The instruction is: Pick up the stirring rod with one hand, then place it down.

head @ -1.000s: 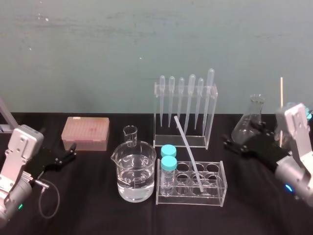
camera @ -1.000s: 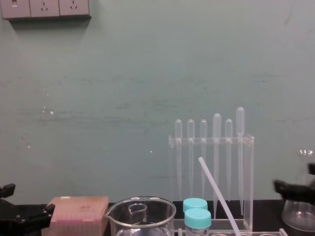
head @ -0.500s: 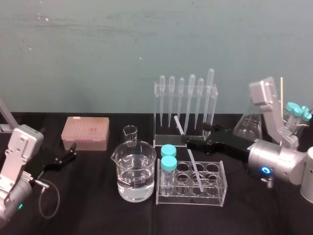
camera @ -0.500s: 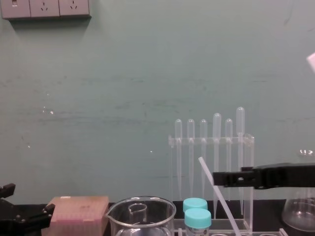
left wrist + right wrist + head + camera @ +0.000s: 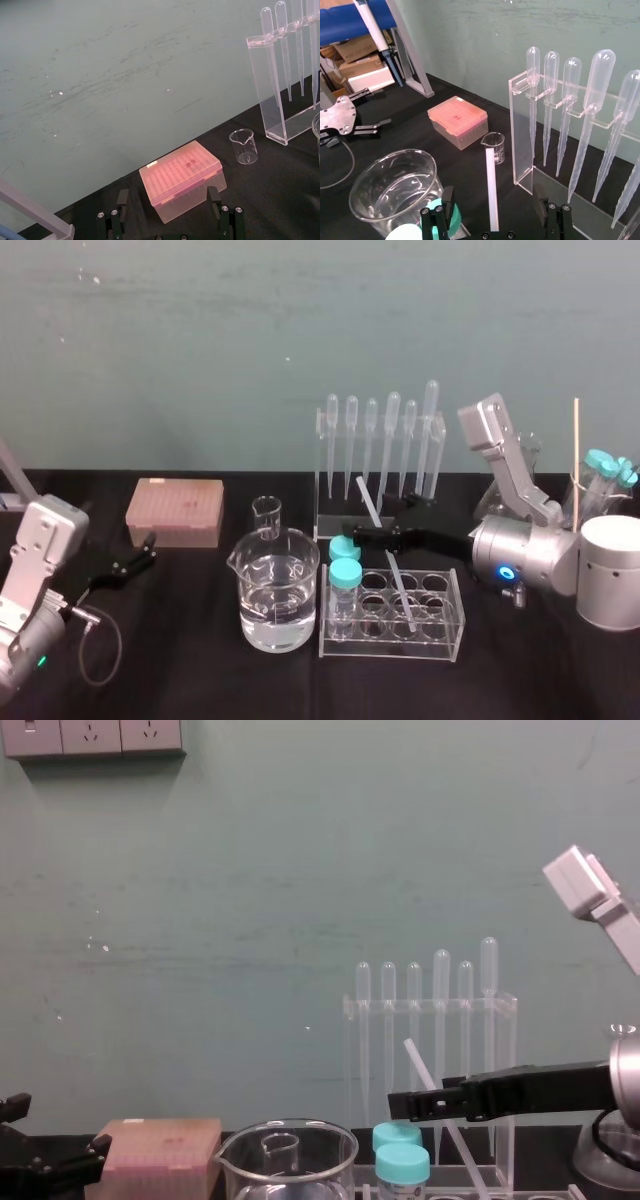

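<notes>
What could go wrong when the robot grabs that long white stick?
The stirring rod leans in the test-tube rack, so a sideways pull might tip the rack. The open right gripper straddles the rod right beside the blue-capped tubes and could bump them. The thin rod might slip out. The left gripper sits parked near the pink tip box.

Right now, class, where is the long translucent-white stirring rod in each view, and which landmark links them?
Head view: the translucent-white stirring rod leans in the clear test-tube rack, centre-right.
Chest view: lower right, slanting before the clear acrylic pipette rack.
Right wrist view: between the open fingers of the black right end effector.
Left wrist view: pipette rack beside a small glass beaker.
Shared landmark: the pipette rack.
</notes>
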